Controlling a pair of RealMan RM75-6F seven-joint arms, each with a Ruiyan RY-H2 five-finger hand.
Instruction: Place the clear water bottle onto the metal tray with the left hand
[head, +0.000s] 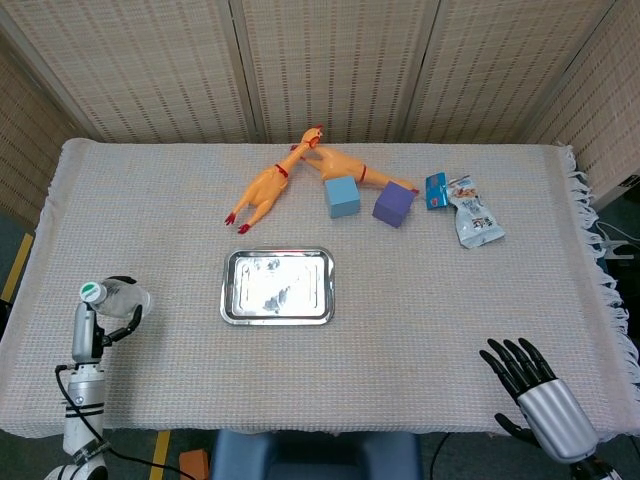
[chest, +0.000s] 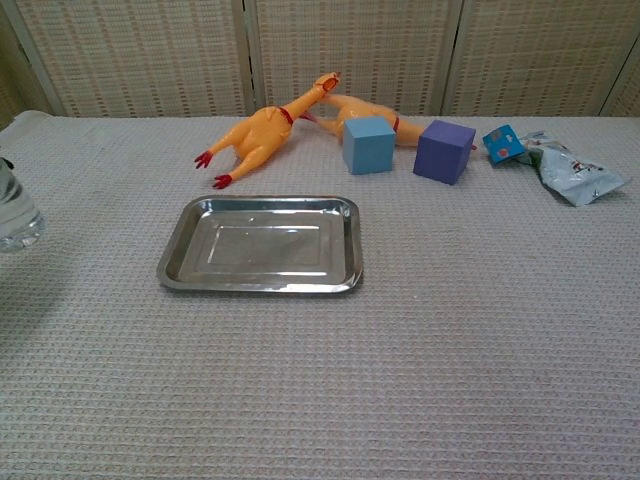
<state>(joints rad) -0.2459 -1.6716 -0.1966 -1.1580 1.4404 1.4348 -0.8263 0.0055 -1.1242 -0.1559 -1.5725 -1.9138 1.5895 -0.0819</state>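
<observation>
Gripping the clear water bottle (head: 118, 297), the left hand (head: 112, 318) hovers by the table's left edge, metal tray (head: 277, 287) well right across bare cloth.

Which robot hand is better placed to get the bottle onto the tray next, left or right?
Left. The left robot hand already holds the clear water bottle just left of the metal tray, with bare cloth between them. The right robot hand is open at the near right corner, far from both.

Rubber chickens (head: 268, 187), blue cube (head: 342, 196), purple cube (head: 394, 204), pouch (head: 474, 221)
</observation>
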